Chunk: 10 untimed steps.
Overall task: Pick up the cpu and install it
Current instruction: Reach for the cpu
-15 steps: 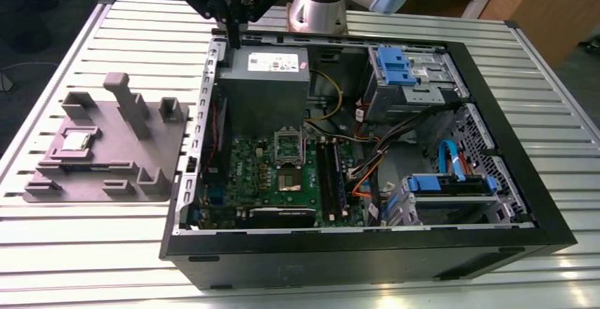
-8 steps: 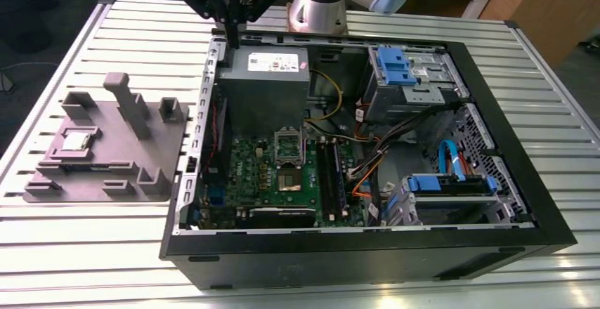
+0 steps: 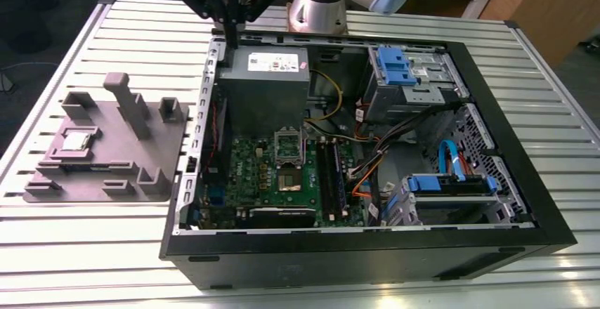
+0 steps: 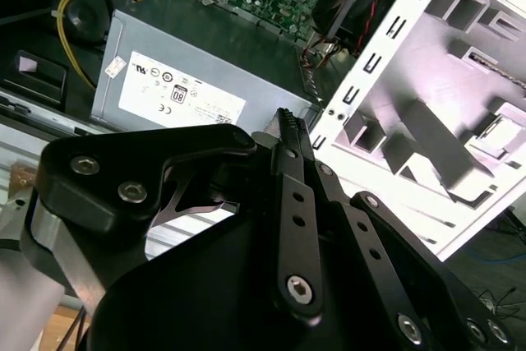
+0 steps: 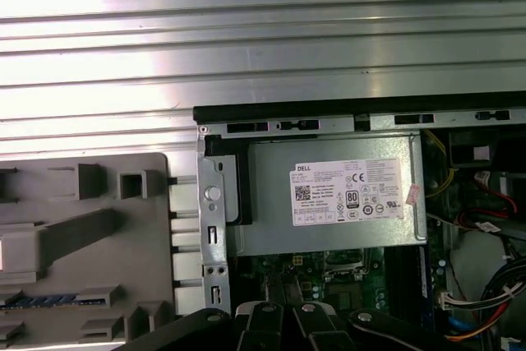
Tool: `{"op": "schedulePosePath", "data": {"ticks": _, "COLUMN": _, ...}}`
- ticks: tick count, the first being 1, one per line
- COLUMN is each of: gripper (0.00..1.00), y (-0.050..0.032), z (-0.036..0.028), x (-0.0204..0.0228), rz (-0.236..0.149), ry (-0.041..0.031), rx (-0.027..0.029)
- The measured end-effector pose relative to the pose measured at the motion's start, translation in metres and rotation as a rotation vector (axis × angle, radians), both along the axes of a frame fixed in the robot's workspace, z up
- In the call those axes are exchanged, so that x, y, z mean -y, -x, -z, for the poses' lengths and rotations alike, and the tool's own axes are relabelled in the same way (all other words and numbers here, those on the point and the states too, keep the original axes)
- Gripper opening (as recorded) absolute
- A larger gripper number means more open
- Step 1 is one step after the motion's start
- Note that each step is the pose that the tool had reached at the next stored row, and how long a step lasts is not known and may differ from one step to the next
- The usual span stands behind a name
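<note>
The small flat square cpu with its silvery-grey top (image 3: 76, 140) lies in a shallow seat on the grey plastic plate with upright blocks (image 3: 140, 175). The plate rests on the slatted aluminium table (image 3: 94, 253), just beside the wall of the open black computer case (image 3: 553, 235) on the exterior view's left. A tall slanted grey post (image 3: 129, 105) rises near the cpu, with lower blocks around it, while the space straight above the chip is open. Inside the case, the green motherboard (image 3: 281, 182) sits hemmed in between the big grey metal box with a white label (image 3: 265, 84) and the near wall. The black gripper (image 3: 230, 34) hangs pointing downward over the case's far rim, above the corner of the grey box and well apart from the cpu. In the second wrist view its fingers (image 4: 289, 133) are drawn together to a narrow tip, with nothing between them.
</note>
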State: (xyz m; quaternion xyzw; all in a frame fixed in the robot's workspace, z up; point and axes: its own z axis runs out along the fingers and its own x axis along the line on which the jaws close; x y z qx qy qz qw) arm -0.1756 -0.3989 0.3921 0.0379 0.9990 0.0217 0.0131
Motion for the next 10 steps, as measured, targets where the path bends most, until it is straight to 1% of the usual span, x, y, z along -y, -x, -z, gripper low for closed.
{"op": "schedulePosePath", "data": {"ticks": 10, "gripper": 0.1, "y": 0.0026, "z": 0.0, "x": 0.0, "rz": 0.0, "ry": 0.0, "rx": 0.0}}
